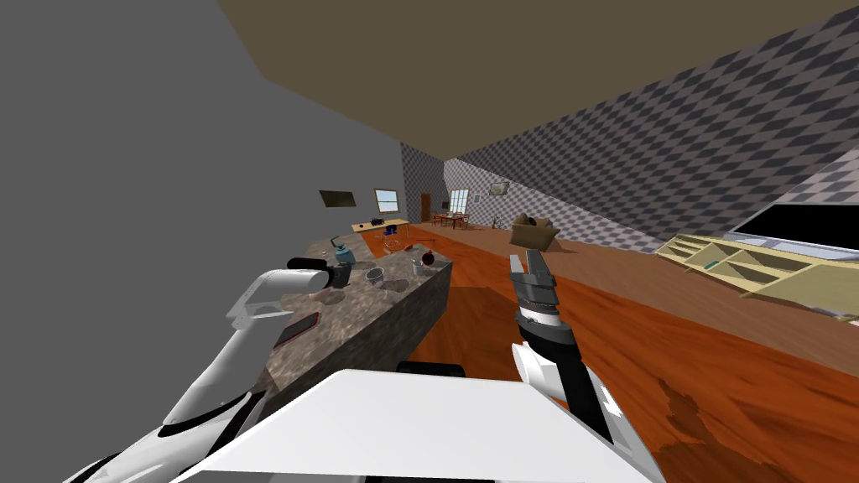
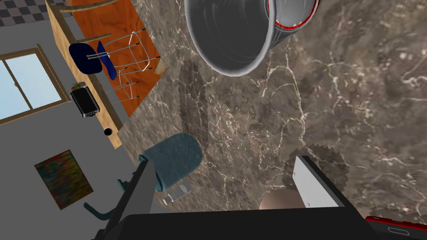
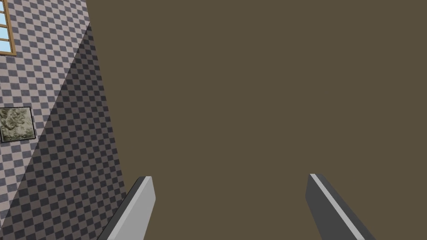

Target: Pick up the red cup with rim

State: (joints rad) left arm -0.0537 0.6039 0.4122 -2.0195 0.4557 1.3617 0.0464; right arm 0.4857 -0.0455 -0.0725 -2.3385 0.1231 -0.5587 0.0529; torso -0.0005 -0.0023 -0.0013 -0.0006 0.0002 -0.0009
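My left gripper [image 2: 223,160] is hanging open over the dark veined marble counter [image 2: 333,96], fingers spread wide and gripping nothing. Close in by the gripper body, a small pinkish-brown round thing [image 2: 278,201] is sitting between the fingers; I cannot tell what it is. A translucent teal rounded bottle [image 2: 177,160] is sitting just beside one finger, and a flat red phone-like slab [image 2: 396,227] is poking in by the other. Further ahead a grey ribbed cup [image 2: 233,33] is facing me mouth-on. It is the red cup with rim [image 2: 297,18], partly out of my view, showing as a light grey ribbed wall with a red band. It is untouched on the counter. My right gripper [image 1: 530,267] is idling off the counter's side over the orange wood floor [image 1: 671,352], fingers apart too, empty. Risks as I'm judging them: no other cup is blocking the straight line, but going directly in could mean bumping the target and tipping it. Swinging round on the bottle side risks a finger clipping the teal bottle. With the target partly out of my view I'm guessing its width, and thin blade fingers could be slipping on a round wall.
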